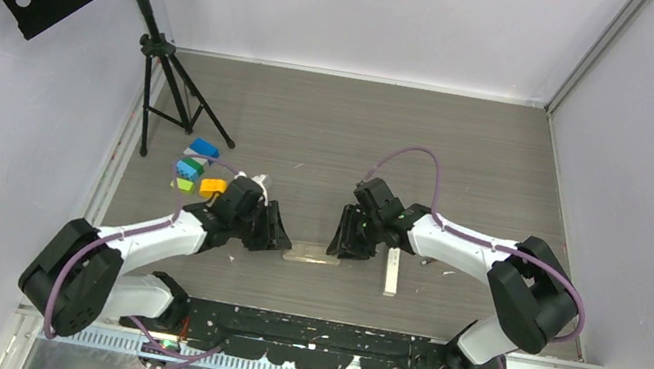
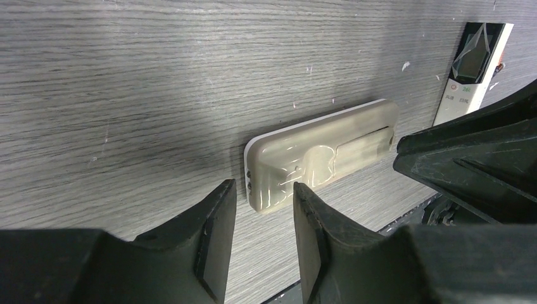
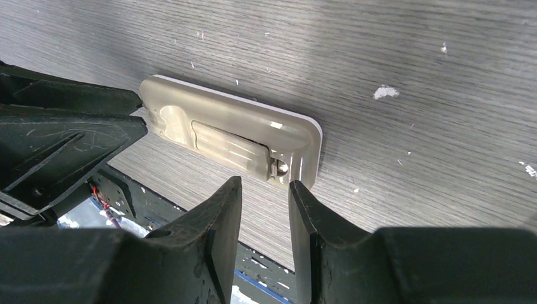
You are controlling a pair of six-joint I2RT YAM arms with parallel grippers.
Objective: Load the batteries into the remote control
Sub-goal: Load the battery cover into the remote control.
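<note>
The remote control (image 1: 310,257) lay flat on the worktop (image 1: 332,135), back side up. It sat directly between the two sets of jaws, its long body running from one set toward the other. The left jaws stood spread, with a clear gap between their fingertips (image 2: 218,221) and nothing in that gap. The nearer end of the remote control (image 2: 323,155) sat just ahead of those tips, close to them but not between them.

The right jaws were spread in the same way and held nothing. Their fingertips (image 3: 221,215) pointed at the opposite end of the remote control (image 3: 234,130) and stopped just short of it.

A ribbed battery cover (image 3: 228,144) was set into the remote's back, toward the end by the right jaws. A small notch showed at the cover's edge closest to those jaws. The cover seemed slightly lifted there, though the angle made that hard to be sure of.

A second remote (image 1: 392,275), white and display side up, lay on the outer side of the right jaws, near the first remote but apart from it. A cluster of coloured toy blocks (image 1: 193,171) sat behind the left jaws, beside that arm's wrist. Farther behind the left jaws, a black music stand (image 1: 150,42) stood in the far corner of the worktop.
</note>
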